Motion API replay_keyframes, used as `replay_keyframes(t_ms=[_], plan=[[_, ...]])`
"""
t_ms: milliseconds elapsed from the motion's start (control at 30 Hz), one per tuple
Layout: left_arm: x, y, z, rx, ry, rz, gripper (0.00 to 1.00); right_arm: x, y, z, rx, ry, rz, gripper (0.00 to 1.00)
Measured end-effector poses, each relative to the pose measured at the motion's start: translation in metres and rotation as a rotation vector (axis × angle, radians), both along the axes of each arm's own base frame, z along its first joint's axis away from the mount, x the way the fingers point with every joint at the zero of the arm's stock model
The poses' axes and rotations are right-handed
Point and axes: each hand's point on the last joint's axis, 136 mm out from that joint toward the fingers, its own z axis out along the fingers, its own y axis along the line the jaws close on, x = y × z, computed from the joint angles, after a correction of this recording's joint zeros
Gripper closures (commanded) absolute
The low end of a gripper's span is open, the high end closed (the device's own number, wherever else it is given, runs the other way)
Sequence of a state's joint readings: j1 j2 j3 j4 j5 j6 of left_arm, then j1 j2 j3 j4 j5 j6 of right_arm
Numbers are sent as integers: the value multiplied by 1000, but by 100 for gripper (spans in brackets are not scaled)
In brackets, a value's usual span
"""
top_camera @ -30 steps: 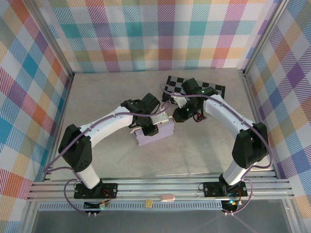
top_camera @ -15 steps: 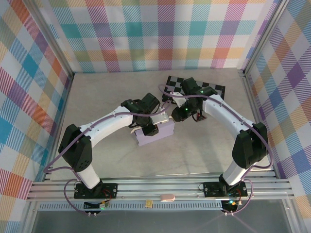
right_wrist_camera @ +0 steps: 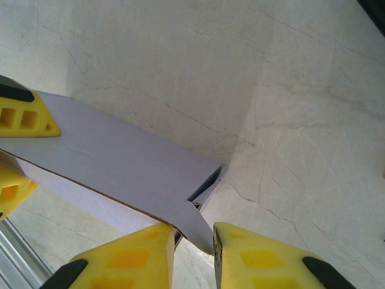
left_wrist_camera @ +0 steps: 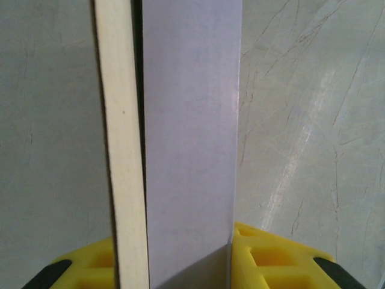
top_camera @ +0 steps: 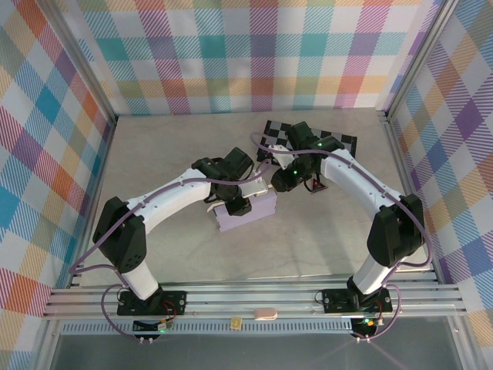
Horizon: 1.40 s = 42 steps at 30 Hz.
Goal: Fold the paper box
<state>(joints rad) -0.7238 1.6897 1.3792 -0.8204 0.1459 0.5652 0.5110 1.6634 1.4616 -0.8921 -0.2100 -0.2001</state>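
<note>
The paper box (top_camera: 263, 206) lies on the table (top_camera: 169, 154) near its middle, between the two arms and just short of the checkerboard (top_camera: 343, 142). It is partly erected: the walls stand, and one end is not yet closed.

The left fingers (left_wrist_camera: 274, 262) are closed on a long side wall (left_wrist_camera: 189, 150) of the box. In the left wrist view, the lavender wall and a whitish strip (left_wrist_camera: 123, 150) stand side by side between the yellow pads, so both layers appear to be clamped. We judge this grip to be the anchor that steadies the box.

The right fingers (right_wrist_camera: 264, 256) are closed to a narrow gap on the pointed corner of an end flap (right_wrist_camera: 201, 232). Behind the flap, a dark opening shows at the corner of the box.

As we read it, the step in hand is closing this end by turning the flap in and tucking it against the wall.

The next move calls for the right arm to guide the flap toward the opening while the left grip resists the push. We recommend a slow, shallow arc, because thin card creases readily off its score line. We release the flap only once it sits inside the wall; otherwise it may spring back.
</note>
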Motion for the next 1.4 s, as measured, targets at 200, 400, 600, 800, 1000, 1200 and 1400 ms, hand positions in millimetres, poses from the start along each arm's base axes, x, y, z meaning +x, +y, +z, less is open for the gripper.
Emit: replay_keyframes(t_ms=[200,400,600,800,1000,1200,1400], plan=[[1,-1,0,-1,-1,0,71,0,1,-2,0,7,1,86],[3,-3,0,-3,0,0,71,-1,1,-2,3,10,0,92],[5,-4,0,-4,0,1,71,-1,0,-2,4,-1,-25,100],[7,-5,1,-4,10,4,71,0,0,-1,16,25,-125,100],[7,-5,1,-7,13,5,71,1,2,-1,39,69,-241,100],[8,-5,1,-8,13,8,70,1,2,-1,49,85,-304,100],[9,-5,1,-13,23,19,70,-3,1,-3,71,20,-312,100]])
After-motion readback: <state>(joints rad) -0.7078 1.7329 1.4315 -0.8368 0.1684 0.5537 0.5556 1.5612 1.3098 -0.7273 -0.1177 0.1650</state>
